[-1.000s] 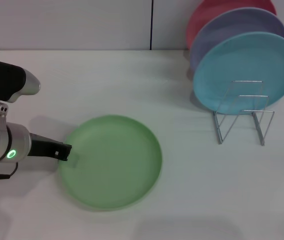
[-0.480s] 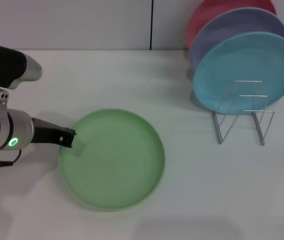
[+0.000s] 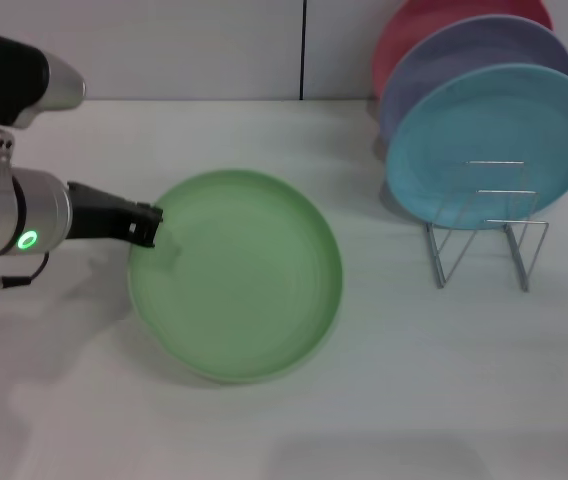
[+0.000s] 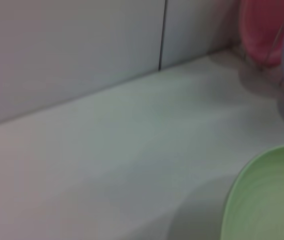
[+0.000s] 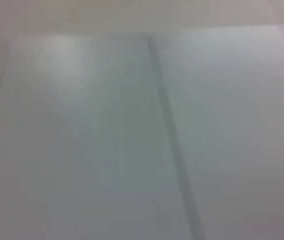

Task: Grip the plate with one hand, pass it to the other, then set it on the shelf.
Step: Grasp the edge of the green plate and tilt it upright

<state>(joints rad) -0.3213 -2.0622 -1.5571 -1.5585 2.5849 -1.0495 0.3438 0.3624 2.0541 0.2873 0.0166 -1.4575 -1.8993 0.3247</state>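
Gripping plate (image 3: pixel 236 275), left end effector (image 3: pixel 147 226)

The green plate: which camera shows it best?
The head view: the whole green plate shows, gripped at its rim by the left gripper. The left wrist view catches only one edge; the right wrist view shows none.

A sky-blue plate (image 3: pixel 492 140), a lavender plate (image 3: pixel 464 60) and a pink plate (image 3: pixel 434 20) stand upright on the white counter (image 3: pixel 264 140).
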